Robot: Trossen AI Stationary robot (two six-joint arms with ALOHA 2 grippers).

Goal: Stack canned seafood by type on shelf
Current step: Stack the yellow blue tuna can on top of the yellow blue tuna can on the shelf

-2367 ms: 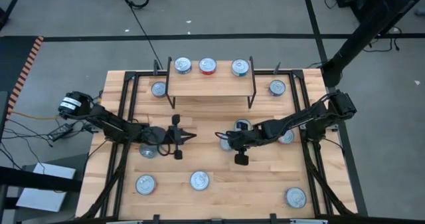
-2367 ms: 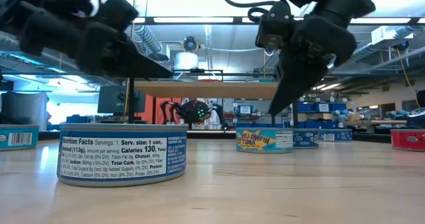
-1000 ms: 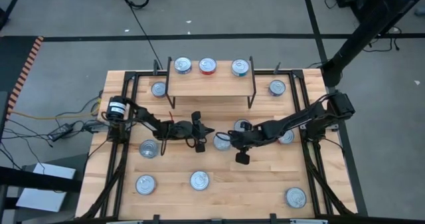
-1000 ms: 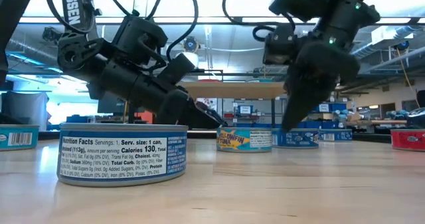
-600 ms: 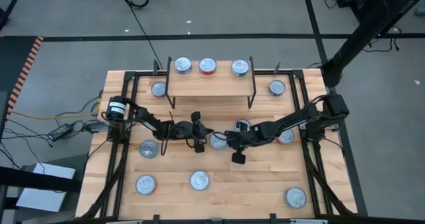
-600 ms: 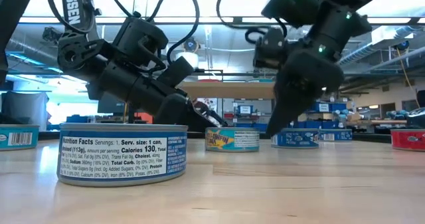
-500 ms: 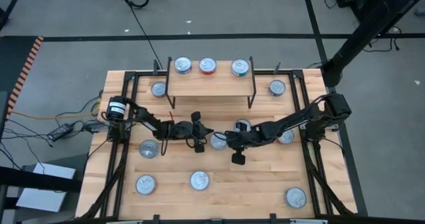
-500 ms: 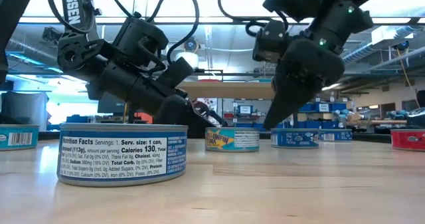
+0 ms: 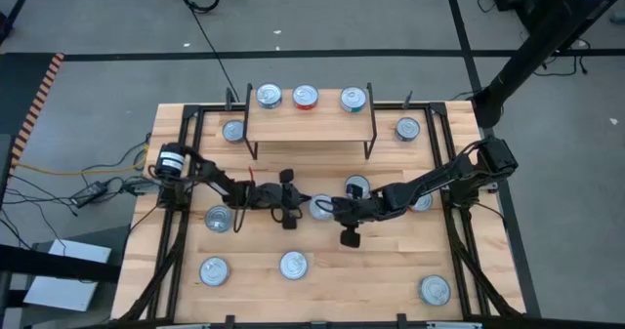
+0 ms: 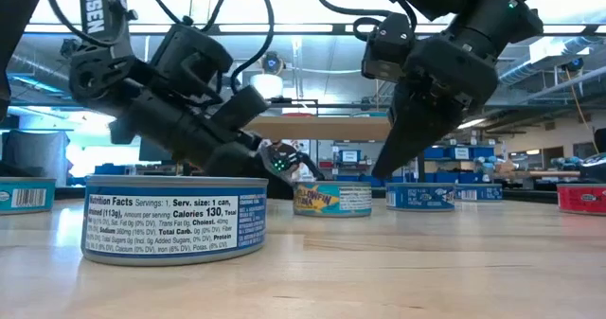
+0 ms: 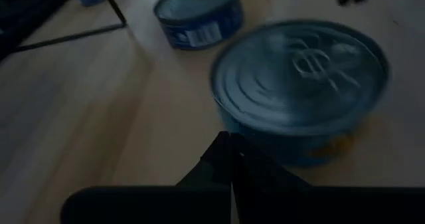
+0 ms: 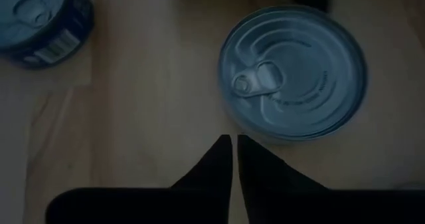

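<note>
The room behind is a workshop with ceiling light strips and shelving. The slatted wooden worktop sits in a black frame. The shelf stands at the rear edge, carrying three tins in a row. Other tins lie scattered: two near the rear corners, three along the front edge, others toward mid-table. The left gripper, fingers closed and empty, sits just beside a teal tin at mid-table. The right gripper is just on its other side, fingers a slit apart, holding nothing.
</note>
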